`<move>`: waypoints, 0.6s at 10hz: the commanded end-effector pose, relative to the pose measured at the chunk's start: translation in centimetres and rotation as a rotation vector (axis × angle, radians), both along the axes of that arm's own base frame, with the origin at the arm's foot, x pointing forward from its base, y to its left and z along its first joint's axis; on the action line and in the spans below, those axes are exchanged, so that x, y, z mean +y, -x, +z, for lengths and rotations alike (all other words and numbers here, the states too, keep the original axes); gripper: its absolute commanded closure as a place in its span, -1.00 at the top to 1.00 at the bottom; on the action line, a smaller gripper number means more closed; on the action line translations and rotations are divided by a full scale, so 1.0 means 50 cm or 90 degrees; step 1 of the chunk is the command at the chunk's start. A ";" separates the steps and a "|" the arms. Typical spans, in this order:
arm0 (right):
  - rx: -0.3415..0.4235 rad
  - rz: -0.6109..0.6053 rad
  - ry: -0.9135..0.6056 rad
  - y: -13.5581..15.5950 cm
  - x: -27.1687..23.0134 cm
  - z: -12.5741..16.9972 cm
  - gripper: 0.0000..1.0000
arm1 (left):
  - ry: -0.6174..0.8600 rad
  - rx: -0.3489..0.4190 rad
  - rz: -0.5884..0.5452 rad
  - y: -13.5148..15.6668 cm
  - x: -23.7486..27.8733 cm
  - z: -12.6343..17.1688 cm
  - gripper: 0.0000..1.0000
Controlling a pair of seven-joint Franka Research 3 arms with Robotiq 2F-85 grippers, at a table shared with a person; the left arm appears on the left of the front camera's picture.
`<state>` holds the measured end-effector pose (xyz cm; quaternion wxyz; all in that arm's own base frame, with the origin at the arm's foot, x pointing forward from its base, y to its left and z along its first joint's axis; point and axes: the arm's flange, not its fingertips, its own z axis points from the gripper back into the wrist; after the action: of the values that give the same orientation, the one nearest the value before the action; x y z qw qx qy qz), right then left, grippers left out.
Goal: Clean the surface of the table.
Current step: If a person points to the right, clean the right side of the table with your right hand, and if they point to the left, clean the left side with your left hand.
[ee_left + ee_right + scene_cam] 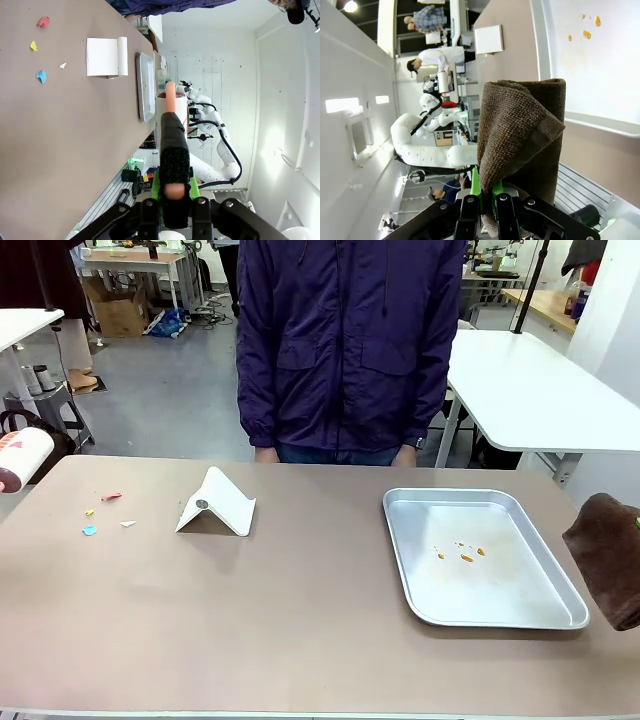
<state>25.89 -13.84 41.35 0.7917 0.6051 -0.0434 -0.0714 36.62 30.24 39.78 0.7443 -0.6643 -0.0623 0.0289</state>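
Two grippers are closed on tools. The left gripper (174, 194) has its green pads clamped on the black handle of a roller tool (172, 132), whose white drum points away from the wrist. The right gripper (486, 192) has its jaws pinched narrow on a fold of a brown cloth (520, 135), which stands up and drapes over the fingers. The table (300, 630) spans the front view from the near edge to the person, and the near part of its brownish top is bare. In that view the cloth hangs at the right end, just beside the metal tray (500, 590), and whether it touches the top cannot be told. The roller's drum shows at the left edge, near the table's far left corner. Small coloured scraps (89, 530), red, yellow, blue and white, lie loose on the left part of the top. A white folded stand (220, 502) sits left of centre, well apart from the tray. A few orange drops (467, 558) lie inside the tray, on the right part of the top. A person (345, 340) in a dark jacket stands at the far edge. A white-topped table (530, 390) stands behind to the right.
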 end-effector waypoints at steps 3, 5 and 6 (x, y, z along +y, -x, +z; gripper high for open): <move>-0.002 0.002 0.001 0.000 0.002 0.003 -1.00 | 0.004 -0.008 -0.005 0.008 0.000 0.004 -0.72; -0.002 0.002 0.001 0.000 0.002 0.003 -1.00 | 0.004 -0.008 -0.005 0.008 0.000 0.004 -0.72; -0.002 0.002 0.001 0.000 0.002 0.003 -1.00 | 0.004 -0.008 -0.005 0.008 0.000 0.004 -0.72</move>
<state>25.89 -13.84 41.35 0.7917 0.6051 -0.0434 -0.0714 36.62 30.24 39.78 0.7443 -0.6643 -0.0623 0.0289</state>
